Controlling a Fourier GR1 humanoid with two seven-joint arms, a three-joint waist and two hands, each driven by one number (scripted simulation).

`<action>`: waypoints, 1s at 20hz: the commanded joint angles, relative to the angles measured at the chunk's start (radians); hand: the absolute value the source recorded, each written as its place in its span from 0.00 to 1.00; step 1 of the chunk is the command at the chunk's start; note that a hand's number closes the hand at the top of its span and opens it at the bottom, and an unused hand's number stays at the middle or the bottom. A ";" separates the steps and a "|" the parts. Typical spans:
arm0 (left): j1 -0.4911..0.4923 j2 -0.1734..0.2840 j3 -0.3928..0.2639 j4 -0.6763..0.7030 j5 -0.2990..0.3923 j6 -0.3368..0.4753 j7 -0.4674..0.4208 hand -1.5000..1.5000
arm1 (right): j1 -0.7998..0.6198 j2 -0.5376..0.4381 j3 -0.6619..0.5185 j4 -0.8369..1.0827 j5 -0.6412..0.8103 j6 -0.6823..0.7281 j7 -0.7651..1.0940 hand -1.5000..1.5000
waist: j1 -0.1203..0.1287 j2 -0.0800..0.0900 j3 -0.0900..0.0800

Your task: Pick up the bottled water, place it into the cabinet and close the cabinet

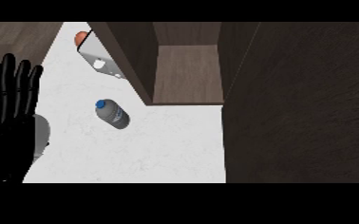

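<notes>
One bottled water (112, 115) stands ungrasped on counter (161, 147) near open cabinet (186, 71); left hand (17, 118) open, resting; nothing done yet.

The bottled water (112, 114) — grey, blue-capped — stands upright on the white counter. The brown cabinet (186, 71) stands open just beyond — interior bare.

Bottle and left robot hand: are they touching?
Apart. The head view shows bare white counter between the bottle and the open left robot hand at the left edge.
</notes>
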 commanded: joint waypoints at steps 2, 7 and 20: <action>-0.059 -0.034 -0.075 0.009 -0.145 0.076 0.039 0.00 | 0.078 -0.016 -0.033 -0.050 -0.041 0.041 -0.060 0.00 | -0.010 0.002 -0.029; -0.053 -0.098 -0.118 0.139 -0.023 0.315 0.211 0.00 | 0.165 0.100 0.095 -0.033 -0.158 0.046 0.038 0.00 | -0.015 0.022 -0.031; 0.073 -0.099 -0.462 0.116 -0.023 0.684 0.168 0.00 | 0.410 0.085 0.123 -0.186 -0.296 0.121 0.105 0.00 | -0.006 0.001 -0.030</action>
